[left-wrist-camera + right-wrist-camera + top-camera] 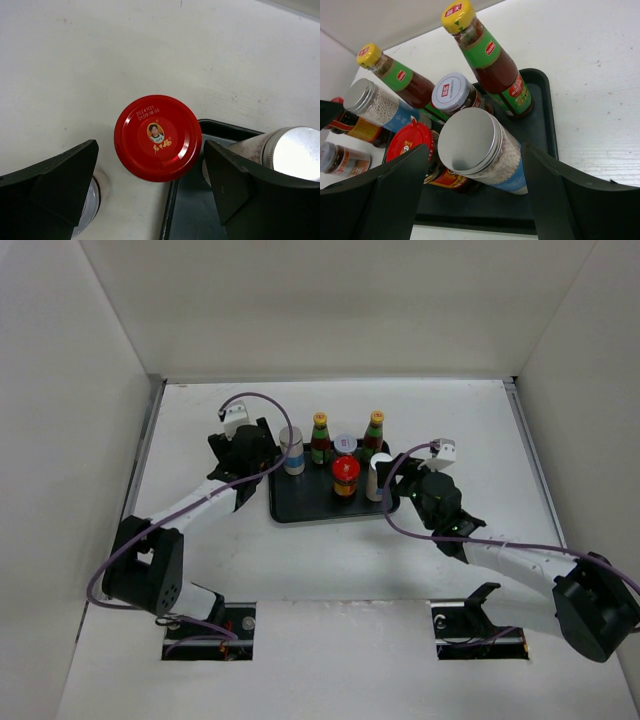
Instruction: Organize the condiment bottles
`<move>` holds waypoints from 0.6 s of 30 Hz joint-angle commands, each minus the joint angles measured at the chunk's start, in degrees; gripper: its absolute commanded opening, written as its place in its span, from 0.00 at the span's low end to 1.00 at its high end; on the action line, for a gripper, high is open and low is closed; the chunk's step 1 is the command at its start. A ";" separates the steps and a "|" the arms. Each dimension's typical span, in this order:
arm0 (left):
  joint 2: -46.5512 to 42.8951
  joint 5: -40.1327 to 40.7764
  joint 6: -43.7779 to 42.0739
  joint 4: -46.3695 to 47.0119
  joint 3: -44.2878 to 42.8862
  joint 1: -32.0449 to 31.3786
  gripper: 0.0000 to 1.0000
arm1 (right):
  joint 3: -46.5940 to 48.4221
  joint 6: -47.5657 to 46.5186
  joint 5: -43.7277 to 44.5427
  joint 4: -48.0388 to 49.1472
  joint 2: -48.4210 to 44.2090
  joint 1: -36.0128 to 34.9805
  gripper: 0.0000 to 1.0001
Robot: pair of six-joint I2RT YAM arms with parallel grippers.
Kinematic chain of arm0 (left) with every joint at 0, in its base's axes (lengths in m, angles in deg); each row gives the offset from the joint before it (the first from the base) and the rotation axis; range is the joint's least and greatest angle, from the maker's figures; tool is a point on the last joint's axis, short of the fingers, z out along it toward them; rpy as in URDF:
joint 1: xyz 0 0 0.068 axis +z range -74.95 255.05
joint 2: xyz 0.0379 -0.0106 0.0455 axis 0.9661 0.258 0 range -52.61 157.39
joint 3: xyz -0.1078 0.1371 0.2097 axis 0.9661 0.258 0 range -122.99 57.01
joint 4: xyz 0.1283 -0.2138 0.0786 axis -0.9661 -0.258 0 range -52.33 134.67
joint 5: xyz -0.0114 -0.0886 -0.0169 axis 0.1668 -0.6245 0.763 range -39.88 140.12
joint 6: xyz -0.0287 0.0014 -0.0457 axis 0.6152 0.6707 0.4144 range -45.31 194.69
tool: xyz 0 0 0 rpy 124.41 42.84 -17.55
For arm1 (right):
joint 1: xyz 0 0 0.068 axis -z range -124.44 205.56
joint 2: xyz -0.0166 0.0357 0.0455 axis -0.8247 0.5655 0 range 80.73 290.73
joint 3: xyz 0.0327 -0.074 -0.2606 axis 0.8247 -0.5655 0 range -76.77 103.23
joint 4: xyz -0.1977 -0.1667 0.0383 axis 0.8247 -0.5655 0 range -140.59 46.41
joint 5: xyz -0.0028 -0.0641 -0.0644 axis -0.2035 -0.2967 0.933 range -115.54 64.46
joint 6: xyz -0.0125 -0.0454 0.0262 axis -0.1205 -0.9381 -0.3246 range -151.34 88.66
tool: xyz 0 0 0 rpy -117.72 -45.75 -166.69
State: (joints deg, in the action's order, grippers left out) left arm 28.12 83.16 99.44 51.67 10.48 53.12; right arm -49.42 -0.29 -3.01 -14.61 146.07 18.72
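The right hand (pixel 475 150) is released. Its black fingers (pixel 375 195) stand wide on either side of a clear silver-lidded jar of white granules (pixel 470 142). That jar stands upright at the near right of the black rectangular tray (pixel 544 100). A red-lidded jar with a yellow label (pixel 411 142) sits just beside one finger. If this hand is leaving, it should probably rise straight up, because a sideways drift could tip either jar.

The left hand (pixel 150 147) is also released, with its jaws astride a red-lidded jar with a portrait on its lid (pixel 157 137). This jar stands on the white surface (pixel 75 70), outside the tray and just beside its left rim. It looks like the next one to go in. A good grasp would close squarely on the body below the lid. The hand should lift the jar clear of the rim before crossing, then set it down short of the second silver-lidded jar (pixel 295 152) inside the tray.

Farther back on the tray stand a white-lidded jar (pixel 451 92) and two slim yellow-capped, green-labelled bottles (pixel 485 55), all upright.

A small jar (pixel 89 202) is mostly hidden under the left hand's finger, and its contents cannot be read. Whether the right hand's other finger touches the granule jar is unclear. In the top view, the left hand covers the portrait jar entirely.
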 commanded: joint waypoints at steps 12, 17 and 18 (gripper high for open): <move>5.58 -0.61 -3.13 10.66 -1.99 -0.35 0.64 | 2.53 -1.16 -0.90 3.28 -0.30 -0.47 0.81; 3.21 0.10 -4.10 12.50 -1.55 -0.52 0.57 | 2.79 -1.16 -0.90 3.28 0.40 -0.73 0.81; 2.51 0.18 -4.36 12.77 -1.73 -0.52 0.56 | 2.71 -1.16 -0.90 3.37 0.40 -0.82 0.81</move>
State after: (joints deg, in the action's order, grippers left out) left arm 34.07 83.29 95.92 58.43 10.48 52.98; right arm -49.28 -0.73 -3.49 -14.61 146.09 18.70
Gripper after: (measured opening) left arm 0.662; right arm 0.808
